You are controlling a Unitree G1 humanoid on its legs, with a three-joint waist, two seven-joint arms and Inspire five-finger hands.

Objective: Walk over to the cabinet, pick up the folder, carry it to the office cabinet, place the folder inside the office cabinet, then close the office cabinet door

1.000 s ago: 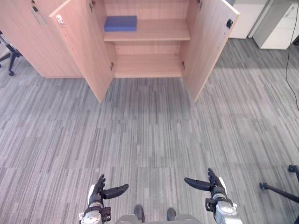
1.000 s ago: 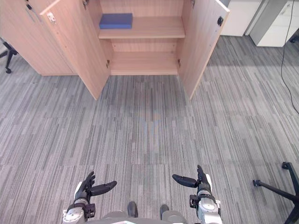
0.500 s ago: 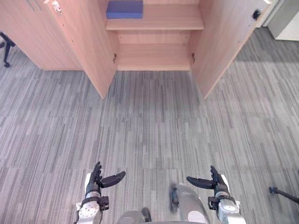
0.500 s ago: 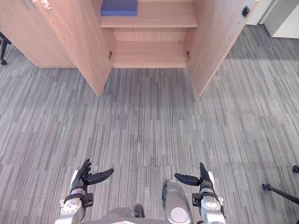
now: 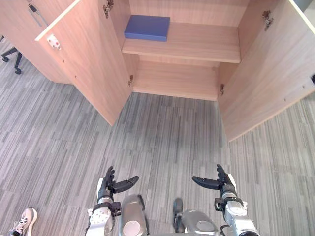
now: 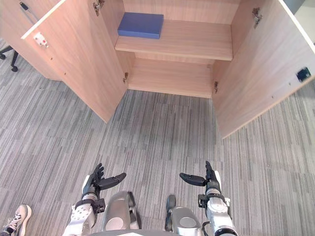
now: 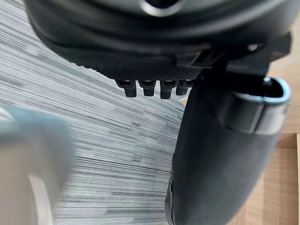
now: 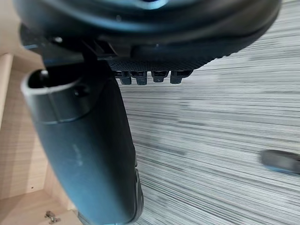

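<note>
1. Plainly, the blue folder (image 5: 147, 27) lay flat on the upper shelf (image 5: 197, 46) of the open cabinet (image 5: 231, 12), at the shelf's left end and close to the cabinet's left wall.
2. Both arms were low and near the body. The left robot hand (image 5: 112, 187) and the right robot hand (image 5: 216, 183) each had straight, spread fingers and a thumb pointing inward toward the other. Neither held anything.
3. From the left robot hand the folder lay ahead, and from the right robot hand ahead and to the left, well apart, with a stretch of grey floor (image 5: 167, 132) between the hands and the cabinet.
4. The folder sat left of the midline between the two hands, so the left robot hand was judged the nearer. The right robot hand would have had to cross over to reach it.
5. The folder's long side seemed to run along the shelf's front edge, so a short end faced the cabinet's left wall and a long edge faced the robot.
6. The left door (image 5: 83, 64) stood swung out on the folder's side and the right door (image 5: 270, 83) on the other. The reach probably had to pass between them, with the left door the likelier to crowd the nearer arm.
7. The lower shelf (image 5: 177, 81) held nothing, and a person's shoe (image 5: 22, 221) showed on the floor to the robot's left.
</note>
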